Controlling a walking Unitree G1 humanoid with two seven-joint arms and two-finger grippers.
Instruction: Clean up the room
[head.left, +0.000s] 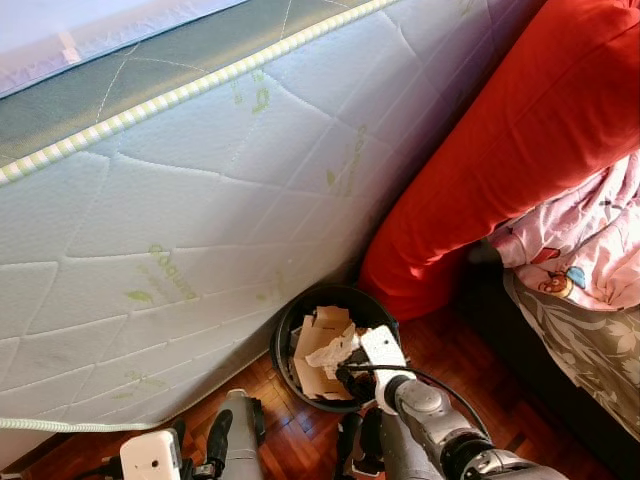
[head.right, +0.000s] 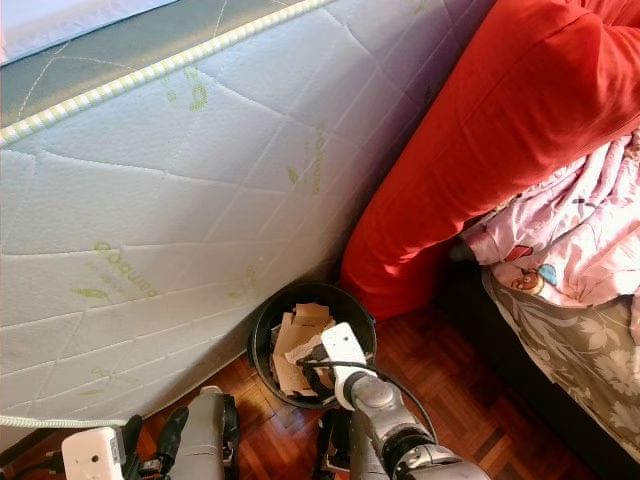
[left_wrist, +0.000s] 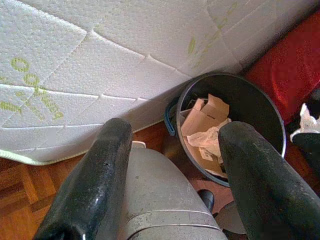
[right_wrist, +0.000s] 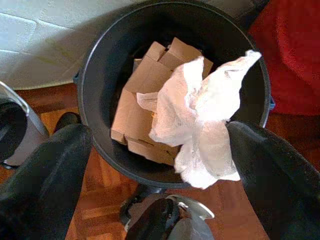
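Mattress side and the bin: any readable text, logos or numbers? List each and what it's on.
Green printed word, repeated across the mattress cover: letters too blurred and skewed to read; in the left wrist view only a fragment like "oo" can be made out.
Green leaf marks on the mattress: pictures, no text.
Bin, cardboard and crumpled paper: no print visible.
Cartoon-print cloth on the bed: no legible words.

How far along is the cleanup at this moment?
Done: cardboard pieces already lie in the black bin beside the mattress. In hand: the right gripper hangs over the bin's rim with a crumpled white tissue against one finger, apparently not yet dropped in. Left: releasing it. The left gripper is open and holds nothing. A pink cloth lies rumpled by the red cushion.
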